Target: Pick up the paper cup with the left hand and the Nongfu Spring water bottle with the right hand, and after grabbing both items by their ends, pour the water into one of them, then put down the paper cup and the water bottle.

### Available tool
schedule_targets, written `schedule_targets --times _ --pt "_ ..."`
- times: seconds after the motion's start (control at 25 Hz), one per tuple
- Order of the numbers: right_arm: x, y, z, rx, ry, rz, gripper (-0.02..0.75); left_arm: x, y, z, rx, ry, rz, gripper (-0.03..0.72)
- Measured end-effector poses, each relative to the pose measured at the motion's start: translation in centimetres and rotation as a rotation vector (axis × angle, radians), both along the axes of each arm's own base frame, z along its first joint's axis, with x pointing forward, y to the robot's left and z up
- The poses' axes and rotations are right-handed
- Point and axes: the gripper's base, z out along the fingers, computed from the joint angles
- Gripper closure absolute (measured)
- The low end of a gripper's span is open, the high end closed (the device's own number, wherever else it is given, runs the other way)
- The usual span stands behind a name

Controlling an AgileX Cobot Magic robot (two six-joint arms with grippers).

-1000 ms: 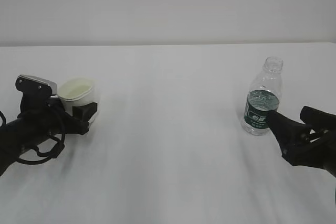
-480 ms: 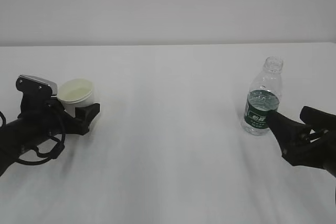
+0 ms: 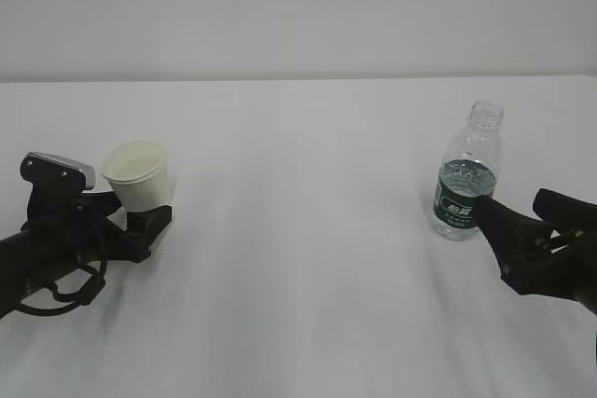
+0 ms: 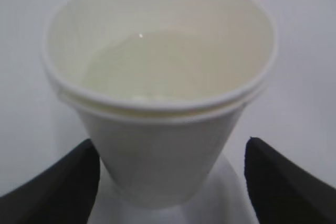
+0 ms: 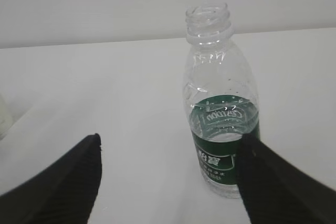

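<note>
The paper cup (image 3: 137, 174) stands upright on the white table at the left, with clear water (image 4: 157, 66) in it. My left gripper (image 3: 147, 219) is open around its lower part. In the left wrist view the cup (image 4: 163, 129) sits between the two black fingers (image 4: 63, 182) with a gap only on the right side. The Nongfu Spring water bottle (image 3: 465, 185) stands capless at the right, water up to its green label. My right gripper (image 3: 519, 213) is open just in front of it. In the right wrist view the bottle (image 5: 220, 124) stands beside the right finger (image 5: 273, 182).
The white table (image 3: 308, 249) runs back to a plain pale wall. Between the cup and the bottle the tabletop shows nothing else. A faint pale shape sits at the left edge of the right wrist view.
My left gripper has opened off the cup and drawn back and down a little to the left; the cup's rim has gone from squeezed to round. The right arm and bottle are unchanged.
</note>
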Motion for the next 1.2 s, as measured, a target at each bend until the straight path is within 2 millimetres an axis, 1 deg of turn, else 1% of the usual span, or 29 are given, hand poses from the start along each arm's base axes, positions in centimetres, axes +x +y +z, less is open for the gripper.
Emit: schedule_targets --times 0.28,0.56,0.72,0.96,1.08,1.2 --pt "-0.3 -0.1 -0.2 -0.009 0.009 0.001 0.146 -1.6 0.6 1.3 -0.001 0.007 0.040 0.062" --pt "-1.1 -0.3 -0.7 -0.041 0.030 0.010 0.146 -2.9 0.9 1.8 -0.039 0.041 0.063 0.076" --pt "-1.2 -0.3 -0.6 -0.041 0.025 0.011 0.146 -4.0 1.1 2.6 -0.076 0.055 0.081 0.088" --pt "-1.6 -0.5 1.6 -0.007 -0.089 0.006 0.146 -6.0 1.5 4.4 -0.092 0.036 0.084 0.097" --pt "-1.8 -0.7 2.7 0.027 -0.141 -0.011 0.146 -6.6 1.6 5.6 -0.117 0.010 0.089 0.100" --pt "-2.0 -0.8 3.6 0.062 -0.181 -0.024 0.146 -6.8 1.6 7.0 -0.169 -0.022 0.101 0.102"
